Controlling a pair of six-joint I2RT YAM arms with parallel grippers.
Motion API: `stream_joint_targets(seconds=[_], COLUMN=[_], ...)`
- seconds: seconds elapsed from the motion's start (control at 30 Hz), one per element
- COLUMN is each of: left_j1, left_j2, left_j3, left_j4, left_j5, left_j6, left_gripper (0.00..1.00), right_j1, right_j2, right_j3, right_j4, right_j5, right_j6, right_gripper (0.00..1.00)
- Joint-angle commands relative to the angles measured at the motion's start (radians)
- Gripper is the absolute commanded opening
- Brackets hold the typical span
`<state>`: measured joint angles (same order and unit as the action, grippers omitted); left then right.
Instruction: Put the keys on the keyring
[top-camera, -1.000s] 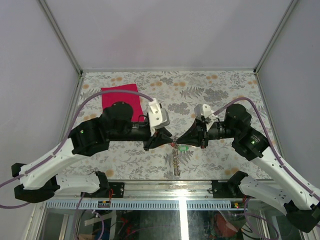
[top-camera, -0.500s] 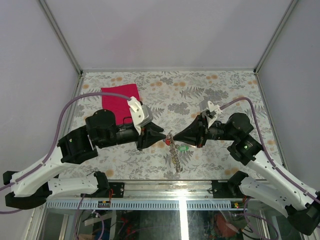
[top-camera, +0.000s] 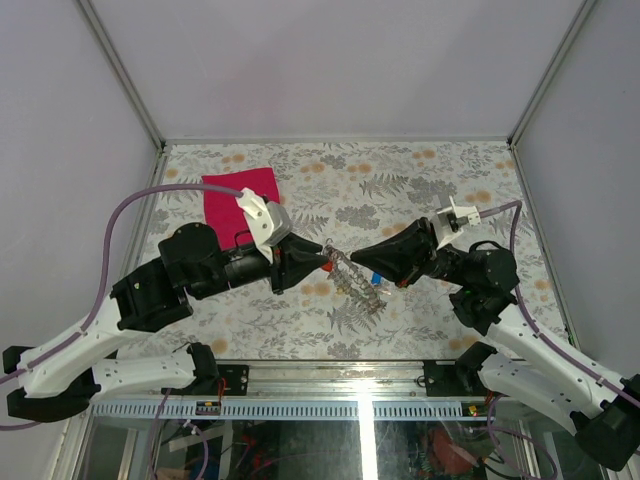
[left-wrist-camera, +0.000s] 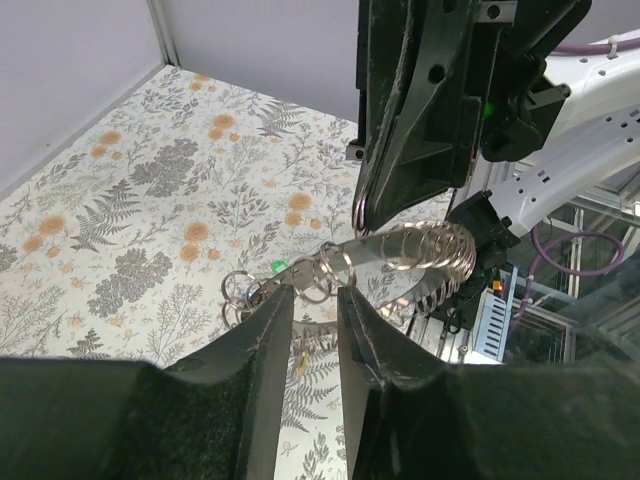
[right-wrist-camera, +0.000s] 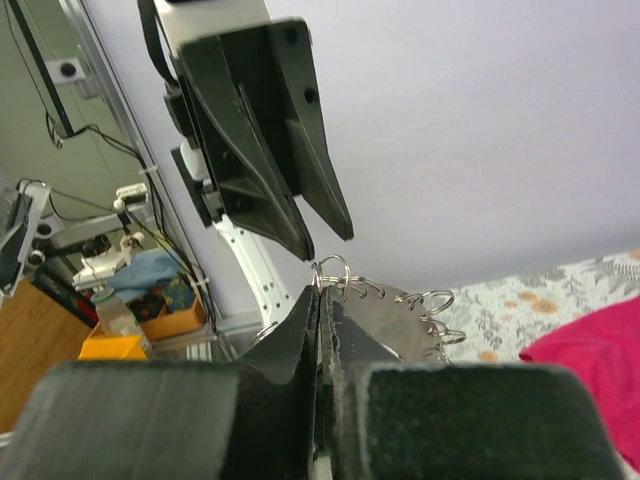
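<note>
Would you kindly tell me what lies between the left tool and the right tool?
The keyring spans that gap, pinched at one end by the right tool; the top view shows it.

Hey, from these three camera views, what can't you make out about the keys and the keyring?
1. Left wrist view: whether the left gripper pinches the keyring; its own fingers cover the contact.
2. Top view: how many keys there are; too small, partly under both gripper tips.
3. Right wrist view: the keyring's near end, behind the shut right gripper; no key heads show.
</note>
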<state>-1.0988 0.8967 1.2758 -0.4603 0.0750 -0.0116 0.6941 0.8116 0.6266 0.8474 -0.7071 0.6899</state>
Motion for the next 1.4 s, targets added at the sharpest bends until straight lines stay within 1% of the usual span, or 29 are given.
stream_joint_targets(seconds=[0.0, 0.4, 0.53, 0.63, 0.73, 0.87, 1.0, 1.1, 1.27, 1.37], left_j1=[-0.004, -0.004, -0.003, -0.004, -0.003, -0.004, -0.003, -0.004, -0.003, -0.004], left_j2=[-0.023, 0.005, 0.016, 0.019, 0.018, 0.009, 0.006, 0.000, -0.014, -0.017], left_j3=[-0.021, -0.039, -0.034, -0.031, -0.031, -0.038, -0.036, -0.032, -0.028, -0.022], left_j4=[0.114, 0.205, 0.237, 0.255, 0.268, 0.296, 0.305, 0.304, 0.301, 0.291], left_j5=[-0.037, -0.028, -0.022, -0.012, 0.010, 0.052, 0.092, 0.118, 0.133, 0.127], left_j6=[-0.020, -0.019, -0.014, -0.009, -0.002, 0.010, 0.024, 0.031, 0.039, 0.041], left_gripper=[0.25, 0.26, 0.26, 0.26, 0.26, 0.26, 0.26, 0.26, 0.26, 0.25], right_j1=[0.004, 0.004, 0.004, 0.004, 0.004, 0.004, 0.004, 0.004, 0.004, 0.004], right_j2=[-0.023, -0.009, 0.001, 0.011, 0.022, 0.041, 0.072, 0.101, 0.132, 0.156], right_j3=[0.013, 0.017, 0.002, -0.013, -0.023, -0.023, 0.020, 0.034, 0.082, 0.108], right_j4=[0.227, 0.338, 0.412, 0.494, 0.573, 0.664, 0.660, 0.694, 0.642, 0.638], right_j5=[0.099, 0.224, 0.253, 0.263, 0.253, 0.189, 0.099, 0.094, 0.081, 0.068], right_j6=[0.054, 0.104, 0.122, 0.102, 0.042, -0.076, -0.123, -0.127, -0.175, -0.185], right_gripper=[0.00, 0.00, 0.00, 0.00, 0.00, 0.00, 0.01, 0.01, 0.00, 0.00])
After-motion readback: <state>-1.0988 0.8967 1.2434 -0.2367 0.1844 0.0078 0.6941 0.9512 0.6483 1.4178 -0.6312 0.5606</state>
